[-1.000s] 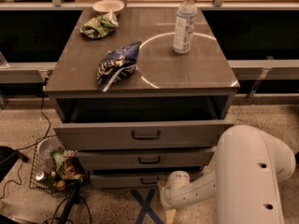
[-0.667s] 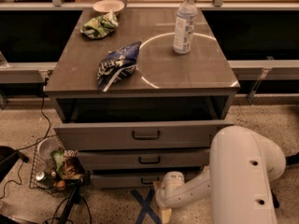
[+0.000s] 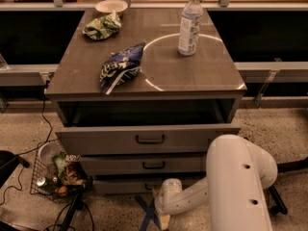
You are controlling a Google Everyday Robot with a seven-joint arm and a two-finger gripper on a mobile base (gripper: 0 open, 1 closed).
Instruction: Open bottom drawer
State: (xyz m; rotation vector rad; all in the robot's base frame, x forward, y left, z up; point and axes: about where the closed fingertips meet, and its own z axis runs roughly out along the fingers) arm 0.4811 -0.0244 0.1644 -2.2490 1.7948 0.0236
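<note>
The grey cabinet (image 3: 144, 88) has three drawers. The bottom drawer (image 3: 120, 186) is the lowest grey front, just above the floor, and it sits further back than the two fronts above it. My gripper (image 3: 162, 190) is at the end of the white arm (image 3: 236, 186), low to the floor and right up against the middle of the bottom drawer's front. The round white wrist partly covers the drawer's dark handle, and the gripper's tip shows below the wrist. The middle drawer (image 3: 154, 164) shows its handle. The larger top drawer (image 3: 150, 139) is pulled partly out.
On the cabinet top are a water bottle (image 3: 189, 24), a blue snack bag (image 3: 120, 67), a green bag (image 3: 101, 27) and a white bowl (image 3: 111, 6). A wire basket of litter (image 3: 57, 174) and cables lie on the floor at left. A blue tape cross (image 3: 147, 213) marks the floor.
The arm's wrist and gripper have moved left along the bottom drawer's front, toward its middle. The drawers and the things on the cabinet top have not moved.
</note>
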